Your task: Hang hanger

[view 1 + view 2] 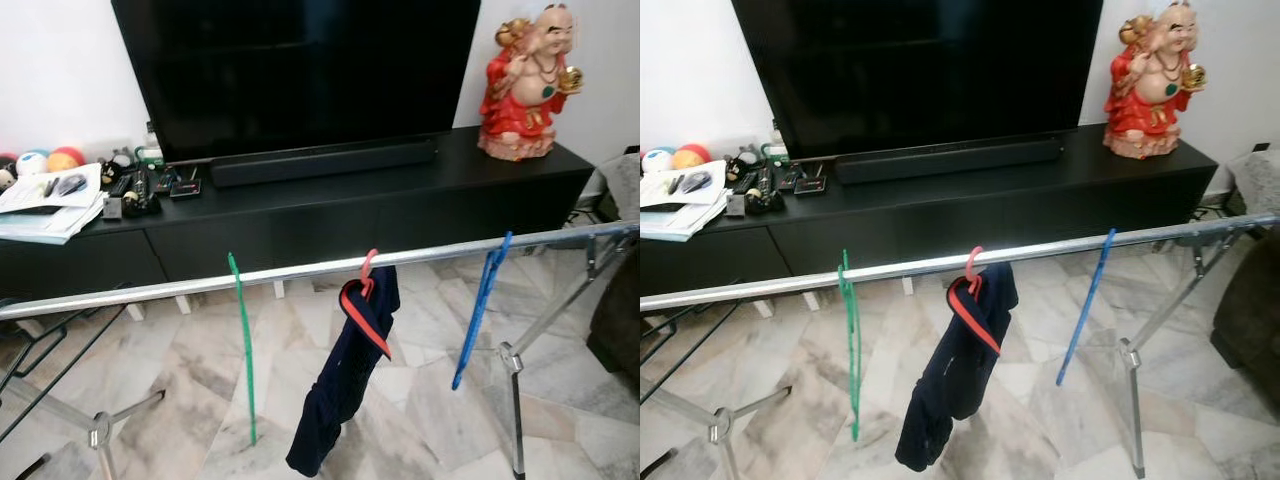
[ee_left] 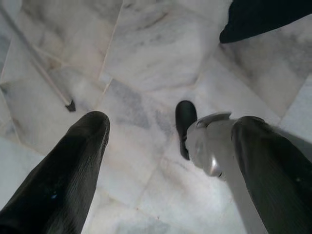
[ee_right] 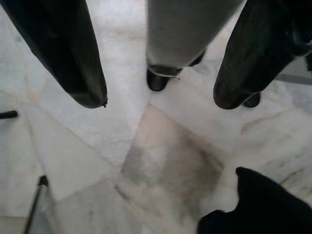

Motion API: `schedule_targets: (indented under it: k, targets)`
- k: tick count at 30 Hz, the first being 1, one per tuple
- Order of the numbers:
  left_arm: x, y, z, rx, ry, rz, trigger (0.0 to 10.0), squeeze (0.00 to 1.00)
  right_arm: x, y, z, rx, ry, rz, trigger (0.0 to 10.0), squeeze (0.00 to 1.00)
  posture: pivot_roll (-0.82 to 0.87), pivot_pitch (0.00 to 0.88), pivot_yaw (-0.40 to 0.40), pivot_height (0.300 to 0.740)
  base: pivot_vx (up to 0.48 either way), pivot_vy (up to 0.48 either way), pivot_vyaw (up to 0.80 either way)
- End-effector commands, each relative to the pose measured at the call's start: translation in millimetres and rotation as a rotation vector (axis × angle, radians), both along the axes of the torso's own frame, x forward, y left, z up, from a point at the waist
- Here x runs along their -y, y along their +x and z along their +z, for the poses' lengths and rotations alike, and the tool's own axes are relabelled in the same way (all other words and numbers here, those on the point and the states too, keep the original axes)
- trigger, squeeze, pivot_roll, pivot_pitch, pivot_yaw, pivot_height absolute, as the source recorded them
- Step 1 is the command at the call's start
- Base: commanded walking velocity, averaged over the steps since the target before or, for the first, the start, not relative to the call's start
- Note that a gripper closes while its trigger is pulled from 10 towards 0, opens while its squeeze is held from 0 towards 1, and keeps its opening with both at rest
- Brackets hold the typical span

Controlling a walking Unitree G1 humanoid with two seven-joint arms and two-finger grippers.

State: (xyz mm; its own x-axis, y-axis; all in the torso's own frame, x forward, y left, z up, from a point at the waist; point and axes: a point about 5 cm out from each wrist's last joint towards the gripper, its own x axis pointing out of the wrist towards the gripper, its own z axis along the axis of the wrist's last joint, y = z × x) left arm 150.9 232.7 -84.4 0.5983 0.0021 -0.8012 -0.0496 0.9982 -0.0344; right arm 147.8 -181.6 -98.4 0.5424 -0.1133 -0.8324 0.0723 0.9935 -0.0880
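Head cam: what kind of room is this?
Most likely a home living room used for drying laundry: a big TV on a low black cabinet, marble floor tiles, and a metal drying rack carrying hangers.

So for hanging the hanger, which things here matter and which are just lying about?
Part of the job:
- metal drying-rack rail
- red hanger holding a navy garment, on the rail
- green hanger and blue hanger, on the rail
- left gripper and right gripper, both open, pointing at the floor

Lying about:
- TV
- soundbar
- red figurine
- papers
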Motion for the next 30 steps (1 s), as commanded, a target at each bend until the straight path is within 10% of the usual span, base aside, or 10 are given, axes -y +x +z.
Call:
schedule_targets:
  k: [1, 30]
  targets:
    - [0.6, 0.7, -0.4, 0.0, 0.0, 0.011, 10.0, 0.0, 5.0, -2.6, -0.4, -0.007, -0.01, -0.006, 10.0, 0.0, 0.02, 0.0, 0.061, 0.74, 0.0, 0.0, -0.76]
    - [2.3, -8.0, -5.9, -0.045, 0.006, 0.045, 10.0, 0.0, 15.1, 1.3, 2.2, -0.001, -0.009, 0.001, 10.0, 0.0, 0.05, 0.05, 0.05, 0.74, 0.0, 0.0, -0.68]
